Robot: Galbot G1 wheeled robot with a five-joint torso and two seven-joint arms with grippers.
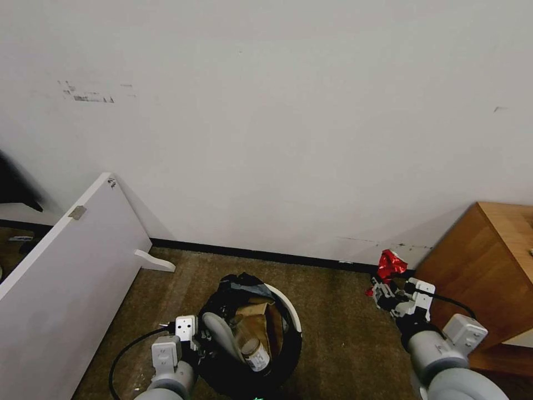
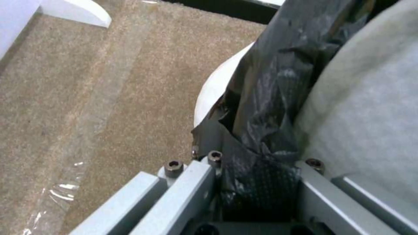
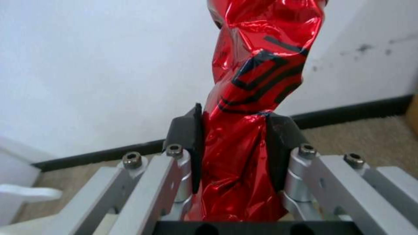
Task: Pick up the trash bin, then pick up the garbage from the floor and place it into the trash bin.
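Two grippers are at work on my head view: my left gripper (image 1: 206, 336) grasps the near-left rim of the trash bin (image 1: 288, 311), which holds a brown paper bag (image 1: 256, 316) and a clear bottle (image 1: 252, 347), while my right gripper (image 1: 386, 291) lifts a red packet (image 1: 391, 264) beside the wooden cabinet (image 1: 488, 261). On the left wrist view, the fingers (image 2: 191, 182) pinch the black garbage bag (image 2: 265, 107) over carpet (image 2: 96, 107). On the right wrist view, black pads (image 3: 187, 133) squeeze the packet's crumpled middle.
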